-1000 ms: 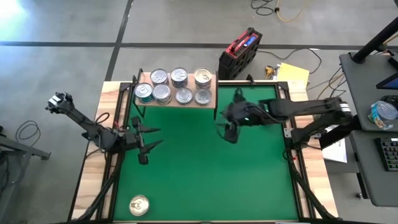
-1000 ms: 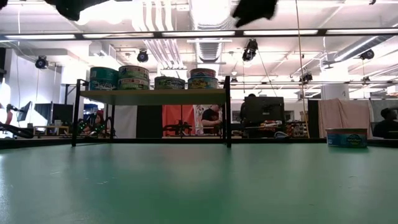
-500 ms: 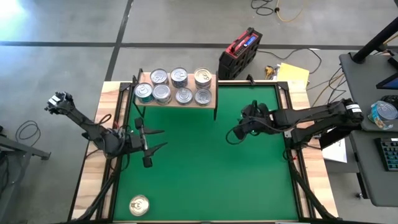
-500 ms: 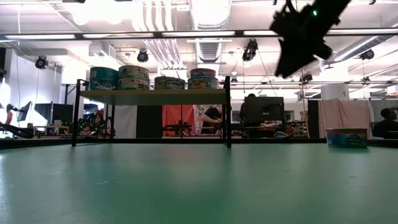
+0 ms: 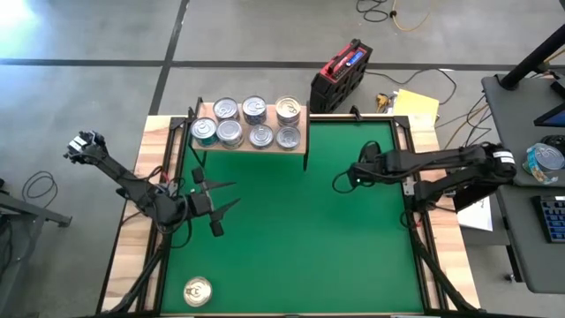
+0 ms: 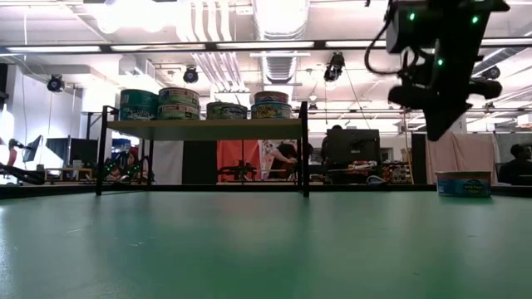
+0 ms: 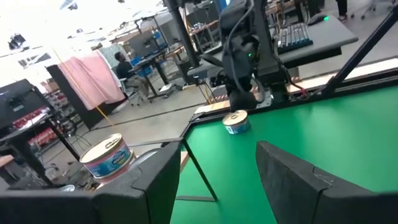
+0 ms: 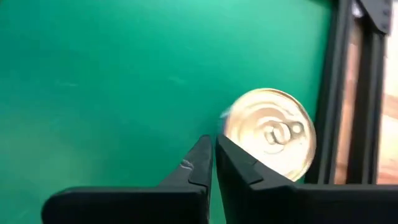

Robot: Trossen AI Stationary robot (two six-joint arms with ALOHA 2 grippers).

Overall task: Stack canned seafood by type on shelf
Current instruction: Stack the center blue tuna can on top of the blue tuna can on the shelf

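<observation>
1. The tins (image 5: 252, 122) are showing shiny metal lids on the shelf (image 5: 297, 140), a light wood board on thin black metal legs.
2. The lone tin (image 8: 270, 132) just beyond the right gripper (image 8: 211, 160) is showing a glossy gold lid.
3. The mat (image 5: 300, 238) is looking matt green and smooth.
4. The right gripper's fingers (image 8: 239, 169) are looking like matt black plastic.

My pale wooden tabletop (image 5: 150, 146) carries a green mat (image 5: 291, 238) inside a black frame. At the mat's far edge stands the shelf (image 5: 252, 146), a light-wood board on thin black legs, with seven tins (image 5: 245, 122) in two rows on it. One gold-topped tin (image 5: 197, 291) lies alone on the mat's near left corner.
</observation>
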